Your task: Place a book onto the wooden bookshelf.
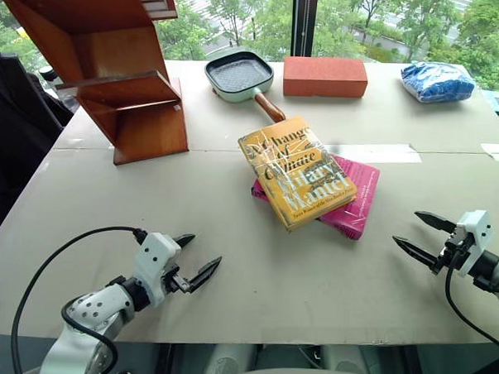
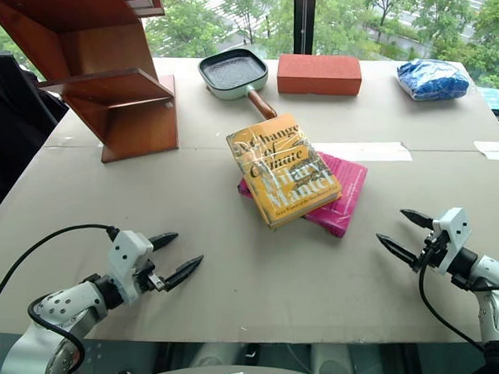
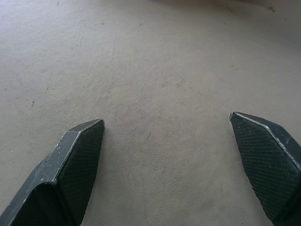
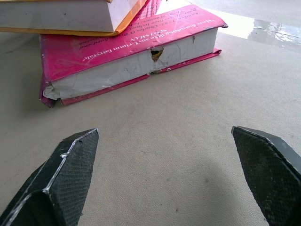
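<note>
Both grippers, left (image 1: 195, 265) and right (image 1: 415, 235), hover released above the near table (image 1: 252, 311).
The book (image 1: 296, 172) lies mid-table atop a pink book (image 1: 356, 202); the wooden bookshelf (image 1: 114, 65) stands far left.

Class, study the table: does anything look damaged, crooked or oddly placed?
Yes. The pink book has a torn gap in its page block and a crumpled lower corner. The yellow book lies askew on top of it, overhanging, not squared up. Nothing looks spilled.

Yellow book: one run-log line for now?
yellow book: flat atop pink book | left gripper: open | right gripper: open | bookshelf: no book
</note>
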Available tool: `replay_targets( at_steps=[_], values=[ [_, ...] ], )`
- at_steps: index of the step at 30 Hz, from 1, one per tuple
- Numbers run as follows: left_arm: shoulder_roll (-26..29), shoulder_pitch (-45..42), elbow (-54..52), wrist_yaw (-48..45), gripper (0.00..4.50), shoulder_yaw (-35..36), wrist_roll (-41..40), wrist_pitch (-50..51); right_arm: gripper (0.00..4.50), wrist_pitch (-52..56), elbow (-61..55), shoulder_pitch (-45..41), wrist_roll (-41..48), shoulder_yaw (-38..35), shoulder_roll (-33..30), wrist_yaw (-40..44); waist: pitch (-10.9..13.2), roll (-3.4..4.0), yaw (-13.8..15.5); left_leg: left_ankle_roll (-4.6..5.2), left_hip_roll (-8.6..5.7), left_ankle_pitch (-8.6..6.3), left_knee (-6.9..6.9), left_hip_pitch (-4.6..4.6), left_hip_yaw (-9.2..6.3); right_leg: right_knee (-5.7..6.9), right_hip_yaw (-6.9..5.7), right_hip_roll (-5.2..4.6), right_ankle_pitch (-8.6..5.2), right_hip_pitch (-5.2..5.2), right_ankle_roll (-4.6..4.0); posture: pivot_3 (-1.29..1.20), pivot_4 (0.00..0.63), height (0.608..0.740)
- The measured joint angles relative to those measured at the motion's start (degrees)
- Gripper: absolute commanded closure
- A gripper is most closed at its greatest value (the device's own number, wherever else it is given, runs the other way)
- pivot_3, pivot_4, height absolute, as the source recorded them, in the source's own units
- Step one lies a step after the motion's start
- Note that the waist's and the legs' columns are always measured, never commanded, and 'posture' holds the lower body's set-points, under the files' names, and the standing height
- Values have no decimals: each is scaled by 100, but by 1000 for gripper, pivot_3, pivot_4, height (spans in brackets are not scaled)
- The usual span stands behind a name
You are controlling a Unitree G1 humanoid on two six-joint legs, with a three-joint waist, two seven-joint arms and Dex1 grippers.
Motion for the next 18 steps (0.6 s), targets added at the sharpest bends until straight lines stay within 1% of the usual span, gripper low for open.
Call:
replay_targets(
  at_steps=[8, 11, 18],
  values=[
    [0, -96, 2, -37, 88, 37, -2, 28, 0, -87, 120, -195, -75, 1, -21, 4, 2, -3, 7, 0, 0, 0, 0, -4, 8, 3, -1, 2, 2, -8, 2, 0, 150, 740],
    [0, -119, 2, -46, 88, 37, -1, 28, 0, -106, 120, -215, -90, 1, -21, 4, 2, -3, 15, 0, 0, 0, 0, -9, 12, 3, -1, 2, 12, -14, 16, 0, 150, 740],
    [6, -129, 8, -126, 88, 37, 1, 28, 0, -96, 112, -215, -95, 2, -20, -10, 2, -4, 19, 0, 0, 0, 0, -14, 15, 4, 0, 2, 13, -19, 17, 0, 150, 740]
  ],
)
